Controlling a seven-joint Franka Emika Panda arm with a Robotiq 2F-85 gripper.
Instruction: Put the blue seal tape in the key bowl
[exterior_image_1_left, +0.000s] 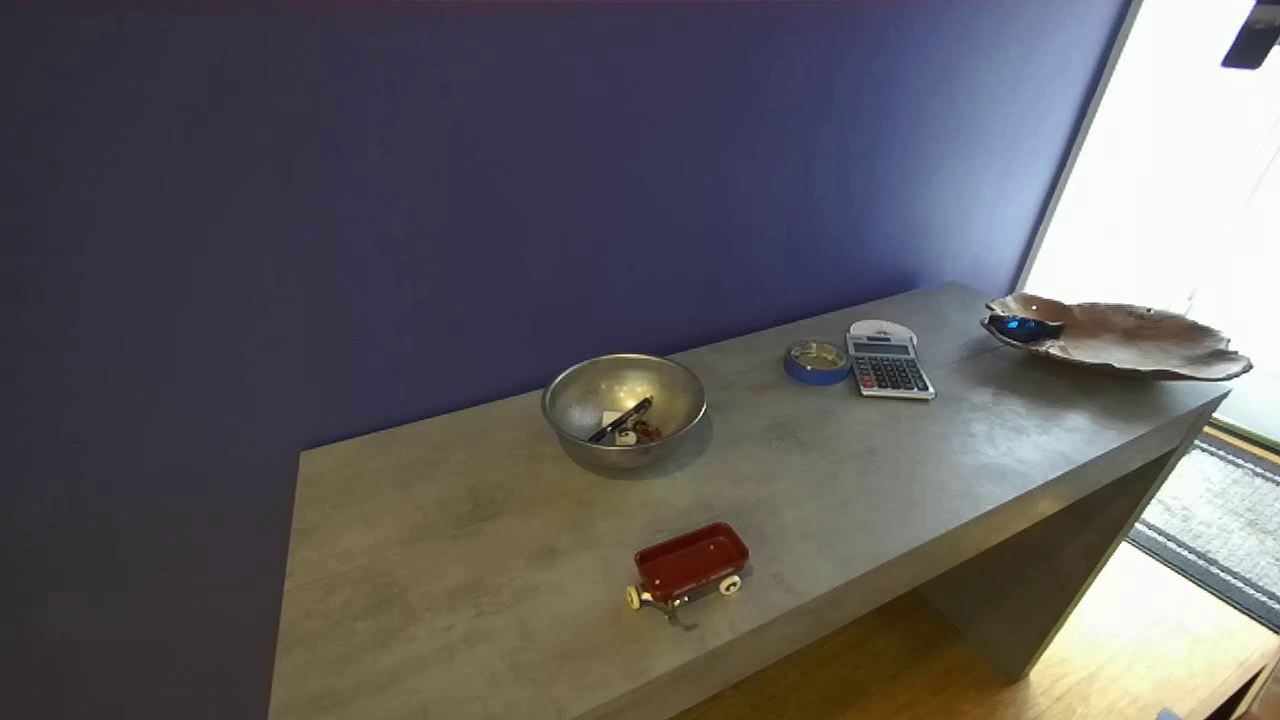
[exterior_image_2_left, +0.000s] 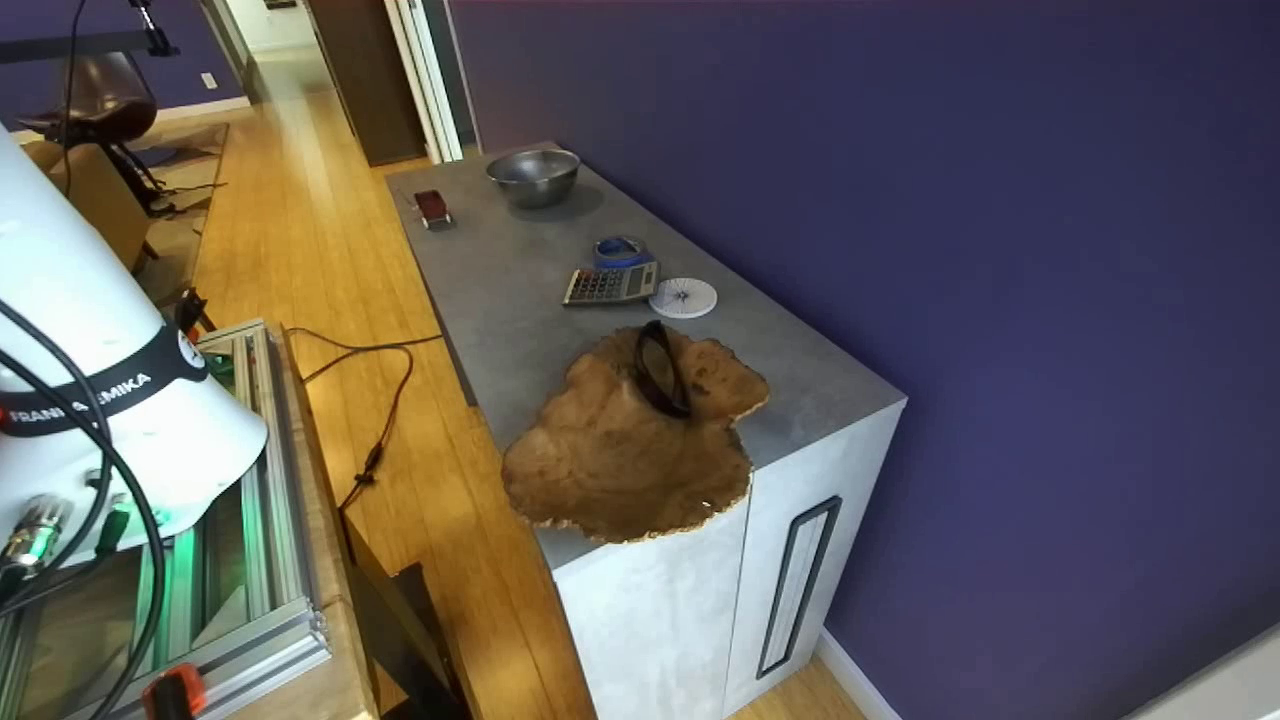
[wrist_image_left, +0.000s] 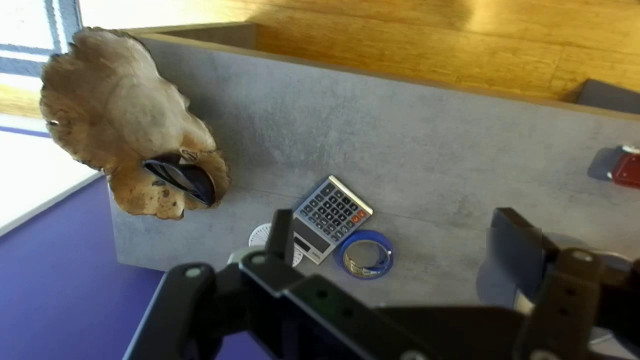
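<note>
Blue seal tape (exterior_image_1_left: 817, 373) lay beyond the gripper (wrist_image_left: 393, 227), which hung wide and empty; flat on the desk (wrist_image_left: 425, 150), just beside the calculator (wrist_image_left: 331, 215), it seemed light, firm, best pinched across its outer wall; farther out sat the key bowl (wrist_image_left: 127, 105)

One gripper (wrist_image_left: 397, 236) has two parted fingers (wrist_image_left: 281, 235) in the wrist view. Between them show one blue seal tape (wrist_image_left: 367, 235) and one calculator (wrist_image_left: 332, 215). One white disc (exterior_image_2_left: 685, 300) lies partly behind one finger; well beyond it, one wooden dish (wrist_image_left: 125, 110) holds one pair of sunglasses (wrist_image_left: 182, 177). Towards the other finger are one silver bowl (exterior_image_1_left: 620, 459), with one pen (exterior_image_1_left: 618, 421) among blurred bits, and one toy wagon (wrist_image_left: 627, 171).
</note>
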